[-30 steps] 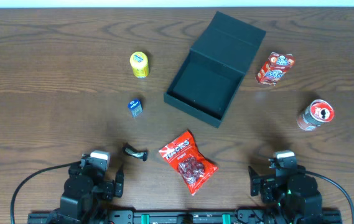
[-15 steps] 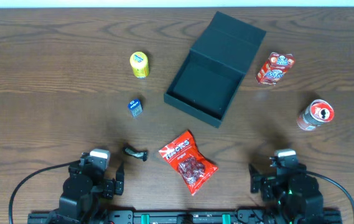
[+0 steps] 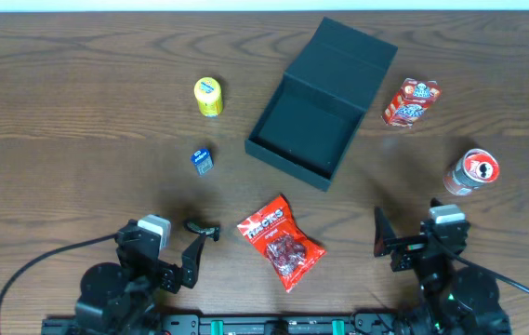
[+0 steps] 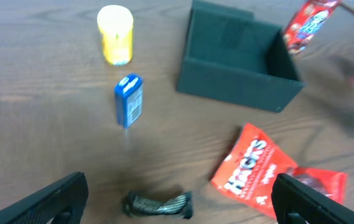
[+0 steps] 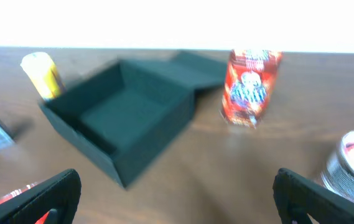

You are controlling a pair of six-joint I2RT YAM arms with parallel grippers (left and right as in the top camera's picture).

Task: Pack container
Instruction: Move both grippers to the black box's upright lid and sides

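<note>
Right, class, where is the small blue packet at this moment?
In the overhead view the small blue packet lies left of the open container, between the yellow tub farther back and the dark twisted wrapper nearer the robot.

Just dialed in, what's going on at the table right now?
Packing has not started. The container sits open and empty, its lid flap folded back. The left gripper and right gripper both hover open at the near side, holding nothing. The snacks lie loose around the box: a red bag, a dark wrapped piece, a blue pack, a yellow tub, a red carton and a red can.
</note>
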